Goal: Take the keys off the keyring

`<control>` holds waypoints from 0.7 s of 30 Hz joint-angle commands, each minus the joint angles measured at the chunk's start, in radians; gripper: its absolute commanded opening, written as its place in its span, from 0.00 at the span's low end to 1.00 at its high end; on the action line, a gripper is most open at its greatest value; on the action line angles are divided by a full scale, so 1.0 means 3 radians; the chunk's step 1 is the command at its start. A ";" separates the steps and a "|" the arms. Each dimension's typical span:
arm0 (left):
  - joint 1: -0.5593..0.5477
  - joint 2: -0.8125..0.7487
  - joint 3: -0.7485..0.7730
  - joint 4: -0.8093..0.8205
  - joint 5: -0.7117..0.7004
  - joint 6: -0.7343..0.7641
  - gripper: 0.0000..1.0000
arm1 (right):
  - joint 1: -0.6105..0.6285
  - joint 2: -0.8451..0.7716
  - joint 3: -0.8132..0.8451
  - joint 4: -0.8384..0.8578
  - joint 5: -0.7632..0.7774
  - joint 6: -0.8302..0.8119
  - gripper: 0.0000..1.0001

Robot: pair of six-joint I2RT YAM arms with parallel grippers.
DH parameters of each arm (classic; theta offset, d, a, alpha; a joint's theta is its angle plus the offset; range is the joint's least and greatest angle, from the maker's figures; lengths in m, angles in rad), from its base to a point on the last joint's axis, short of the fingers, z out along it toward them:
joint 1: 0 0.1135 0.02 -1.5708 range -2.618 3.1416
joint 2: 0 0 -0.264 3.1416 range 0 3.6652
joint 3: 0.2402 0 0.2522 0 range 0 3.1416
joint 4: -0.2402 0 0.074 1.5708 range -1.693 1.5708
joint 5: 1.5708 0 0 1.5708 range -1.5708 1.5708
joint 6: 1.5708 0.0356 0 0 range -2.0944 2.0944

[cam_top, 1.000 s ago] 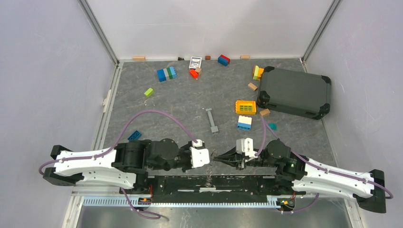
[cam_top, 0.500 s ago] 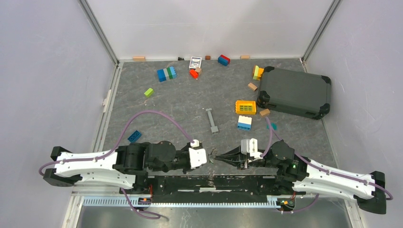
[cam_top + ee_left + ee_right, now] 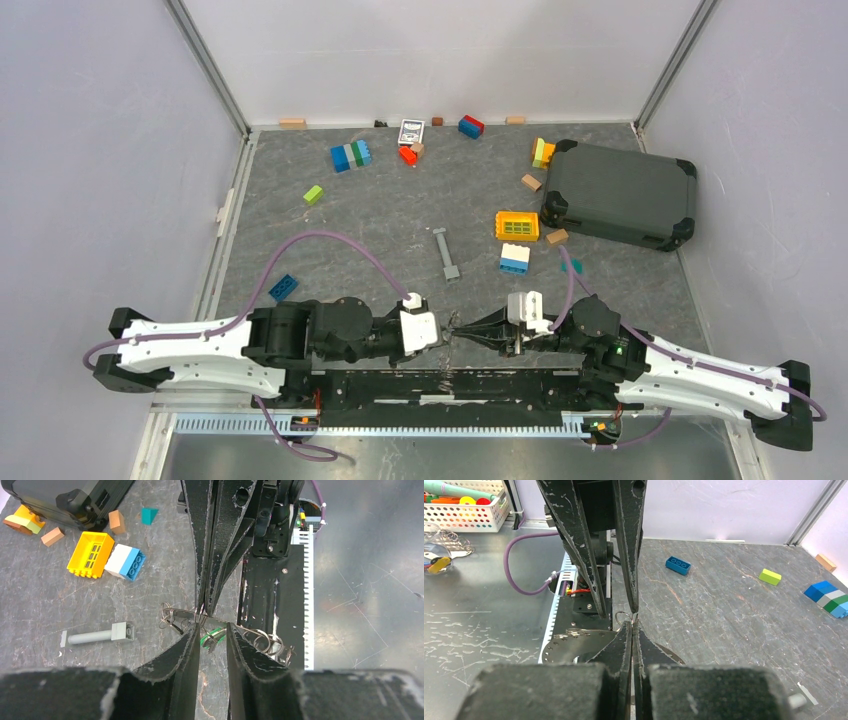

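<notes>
pinching the keyring (image 3: 171,616) between fingers closed tip to tip, the right tool (image 3: 205,611) meets the left tool (image 3: 212,626) nose to nose at the near edge of the tabletop (image 3: 380,220), just beyond the black rail that joins the arm bases; the left tool's fingers (image 3: 192,645) stand a narrow gap apart, one on each side of the bunch; the keys (image 3: 212,636) hang from the wire right there, and the green head of one sits in that gap; whether the left pads press on it i cannot tell; more silver loops of the bunch trail off beside the left tool's other finger, over the rail; in the right wrist view the closed tips point at a small silver loop between the left fingers.

farther out on the tabletop lie a grey metal bar (image 3: 97,636), a yellow grid block (image 3: 90,555) with a white and blue brick (image 3: 125,562) just beside it, and a dark hard case (image 3: 620,195) to the right; loose bricks are scattered toward the back wall; a small printed card (image 3: 411,131) lies near that wall, its print too small to read; no other lettering can be made out on the arms or the case.
</notes>
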 commanded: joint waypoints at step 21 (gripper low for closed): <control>-0.0010 0.0074 -0.0091 0.0105 0.0025 -0.0129 0.13 | 0.0004 -0.0114 -0.0007 0.0294 0.0022 0.0047 0.00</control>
